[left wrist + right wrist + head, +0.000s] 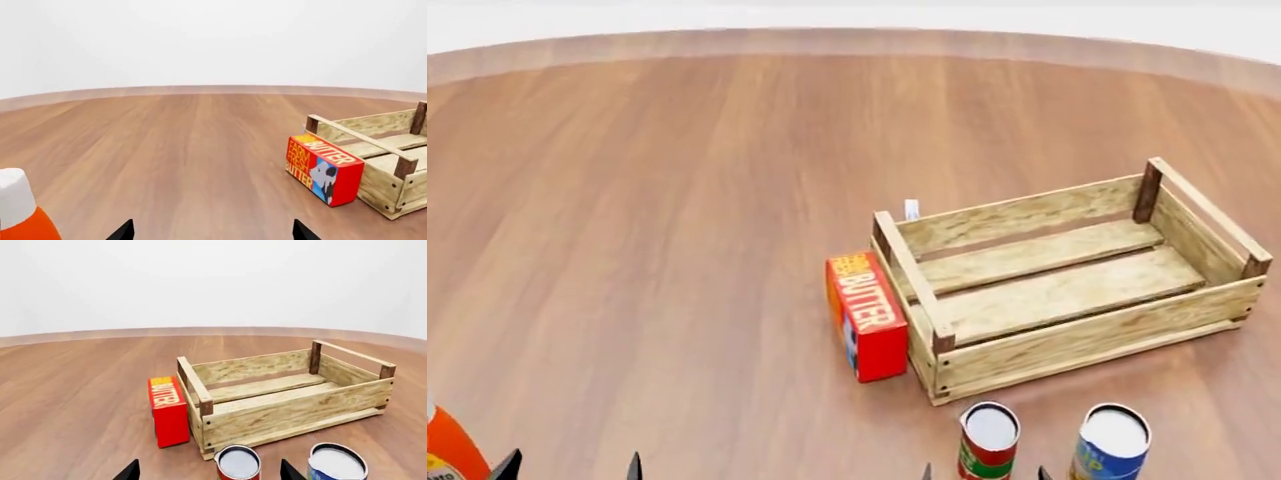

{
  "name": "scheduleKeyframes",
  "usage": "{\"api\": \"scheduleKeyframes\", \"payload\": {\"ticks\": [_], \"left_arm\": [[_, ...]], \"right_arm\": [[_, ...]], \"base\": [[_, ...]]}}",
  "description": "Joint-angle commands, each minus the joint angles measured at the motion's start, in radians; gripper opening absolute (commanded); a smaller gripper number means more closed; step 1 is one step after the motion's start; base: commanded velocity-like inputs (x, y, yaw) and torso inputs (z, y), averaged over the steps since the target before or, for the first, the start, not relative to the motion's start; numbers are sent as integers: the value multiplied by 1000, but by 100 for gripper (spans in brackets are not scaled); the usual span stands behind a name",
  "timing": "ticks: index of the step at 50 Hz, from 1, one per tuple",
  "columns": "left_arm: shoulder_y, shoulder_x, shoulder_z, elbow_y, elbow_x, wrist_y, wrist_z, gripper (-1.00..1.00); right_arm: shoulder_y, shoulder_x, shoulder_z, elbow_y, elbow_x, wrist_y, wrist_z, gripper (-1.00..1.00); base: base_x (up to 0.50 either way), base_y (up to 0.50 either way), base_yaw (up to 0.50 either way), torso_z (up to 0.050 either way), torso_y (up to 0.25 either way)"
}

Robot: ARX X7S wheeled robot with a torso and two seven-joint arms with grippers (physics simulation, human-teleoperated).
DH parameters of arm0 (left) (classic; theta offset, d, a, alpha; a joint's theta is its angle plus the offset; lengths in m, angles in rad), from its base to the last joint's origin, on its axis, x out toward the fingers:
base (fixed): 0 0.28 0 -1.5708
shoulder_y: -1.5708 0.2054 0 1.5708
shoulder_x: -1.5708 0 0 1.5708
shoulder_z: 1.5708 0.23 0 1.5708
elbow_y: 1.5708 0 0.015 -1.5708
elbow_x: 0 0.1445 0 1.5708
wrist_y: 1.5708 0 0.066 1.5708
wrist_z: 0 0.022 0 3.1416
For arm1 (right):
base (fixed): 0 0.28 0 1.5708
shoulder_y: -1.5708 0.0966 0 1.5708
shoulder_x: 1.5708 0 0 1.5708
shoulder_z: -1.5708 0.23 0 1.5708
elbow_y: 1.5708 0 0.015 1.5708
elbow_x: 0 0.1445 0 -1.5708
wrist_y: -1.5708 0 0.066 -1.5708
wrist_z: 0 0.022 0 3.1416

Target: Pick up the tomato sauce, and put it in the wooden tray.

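Tomato sauce [237, 463] stands between the right claw [209, 471] tips, spread wide, untouched; left claw [212, 232] likewise apart.

Black, pointed fingers [291, 471] on both arms

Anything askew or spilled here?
Nothing stands out. Tomato sauce and the blue can stand upright, the butter box sits against the empty tray, nothing spilled or damaged.
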Motion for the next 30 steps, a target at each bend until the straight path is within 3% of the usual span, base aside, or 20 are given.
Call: {"api": "scheduleKeyframes", "payload": {"ticks": [1, 30], "left_arm": [[-6, -13, 15, -6, -14, 3, -14, 100], [-7, -37, 45, -5, -38, 8, -43, 100]], "right_arm": [[9, 11, -15, 8, 15, -2, 11, 100], [13, 35, -46, 12, 36, -6, 38, 100]], "base": [[500, 70, 0, 0, 0], [500, 69, 0, 0, 1]]}}
